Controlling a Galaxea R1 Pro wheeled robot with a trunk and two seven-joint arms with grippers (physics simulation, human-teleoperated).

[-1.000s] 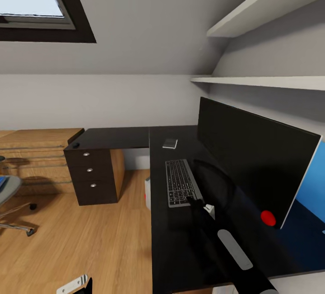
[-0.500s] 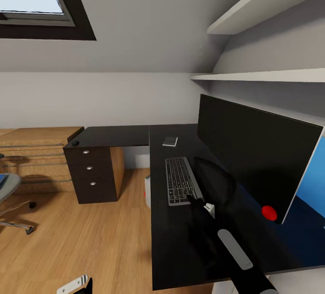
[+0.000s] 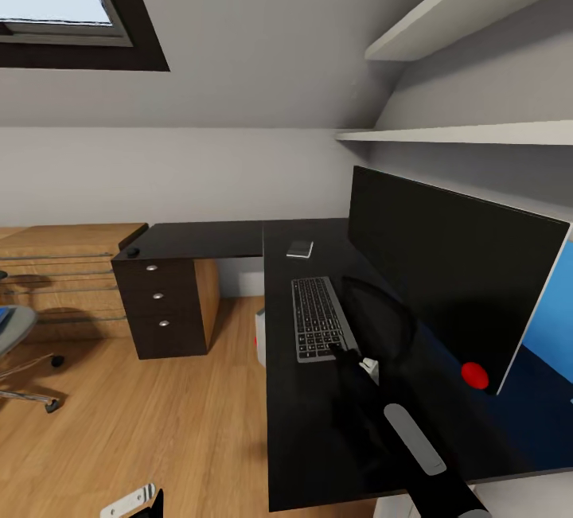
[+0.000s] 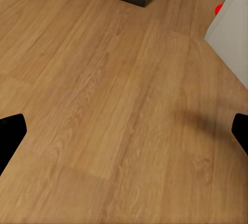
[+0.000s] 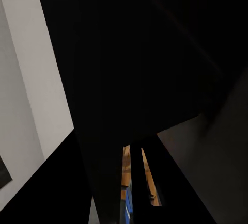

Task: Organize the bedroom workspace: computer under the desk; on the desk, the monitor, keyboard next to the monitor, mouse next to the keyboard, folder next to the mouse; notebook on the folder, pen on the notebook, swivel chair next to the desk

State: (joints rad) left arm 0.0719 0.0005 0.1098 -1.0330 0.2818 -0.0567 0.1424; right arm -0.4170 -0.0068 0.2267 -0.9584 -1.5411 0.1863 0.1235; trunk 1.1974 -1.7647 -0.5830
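Note:
The black-topped desk [image 3: 318, 430] carries the wide black monitor [image 3: 446, 287] and, just beside it, the keyboard [image 3: 318, 317]. My right arm reaches over the desk, and my right gripper [image 3: 345, 354] is at the keyboard's near end; its jaws are too dark to read. The computer [image 3: 259, 339] stands on the floor under the desk, also seen as the grey computer [image 4: 231, 33]. My left gripper [image 4: 124, 136] hangs open over bare wood floor, low down as the left gripper [image 3: 131, 502]. At the left edge stands the swivel chair [image 3: 14, 335] with a blue flat item [image 3: 4, 317] on its seat.
A small flat grey item [image 3: 300, 249] lies on the desk beyond the keyboard, and a small dark lump [image 3: 133, 252] sits on the far desk corner above the drawer unit [image 3: 165, 309]. A low light-wood cabinet [image 3: 64, 263] lines the left wall. Shelves [image 3: 477, 136] hang over the monitor.
The whole view shifted slightly during the first half second as the camera moved. Since then nothing has visibly moved.

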